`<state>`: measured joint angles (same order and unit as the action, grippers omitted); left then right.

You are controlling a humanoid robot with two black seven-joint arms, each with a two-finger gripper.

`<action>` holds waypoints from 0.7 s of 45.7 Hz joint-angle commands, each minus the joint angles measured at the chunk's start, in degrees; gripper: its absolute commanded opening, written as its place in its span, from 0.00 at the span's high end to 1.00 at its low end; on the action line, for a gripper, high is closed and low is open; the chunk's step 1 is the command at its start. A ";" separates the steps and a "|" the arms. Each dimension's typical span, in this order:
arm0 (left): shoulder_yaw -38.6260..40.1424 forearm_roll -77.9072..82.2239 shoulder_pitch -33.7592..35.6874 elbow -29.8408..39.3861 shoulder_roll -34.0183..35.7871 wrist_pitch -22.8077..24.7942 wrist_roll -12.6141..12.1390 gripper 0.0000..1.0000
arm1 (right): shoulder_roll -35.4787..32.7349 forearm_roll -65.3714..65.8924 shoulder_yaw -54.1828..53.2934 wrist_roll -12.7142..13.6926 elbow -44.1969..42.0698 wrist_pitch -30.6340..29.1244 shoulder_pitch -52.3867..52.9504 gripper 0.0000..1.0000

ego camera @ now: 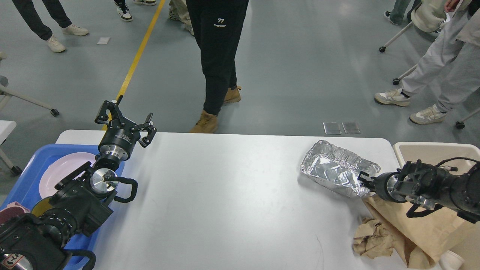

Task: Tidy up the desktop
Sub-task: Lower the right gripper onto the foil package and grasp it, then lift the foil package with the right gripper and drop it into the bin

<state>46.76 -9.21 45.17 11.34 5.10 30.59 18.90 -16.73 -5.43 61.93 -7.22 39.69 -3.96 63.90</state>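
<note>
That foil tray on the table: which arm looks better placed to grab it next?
The right. Its tool is already at the foil tray's near edge, while the left tool hangs open far across the desktop.
</note>
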 commanded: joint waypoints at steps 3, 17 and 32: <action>0.00 -0.02 0.01 0.00 0.00 0.00 0.00 0.03 | 0.03 -0.02 -0.05 0.01 0.13 -0.08 0.09 1.00; 0.00 -0.02 0.01 0.00 0.00 0.00 0.00 0.03 | -1.02 -0.11 -3.30 0.01 2.49 -1.05 2.45 1.00; 0.00 -0.02 0.01 0.00 0.00 0.00 0.00 0.03 | -15.61 0.33 -3.30 -0.16 16.56 -6.75 24.41 1.00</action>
<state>46.76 -9.21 45.17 11.34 5.10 30.59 18.90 -27.72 -5.27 58.55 -7.36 52.69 -6.59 79.74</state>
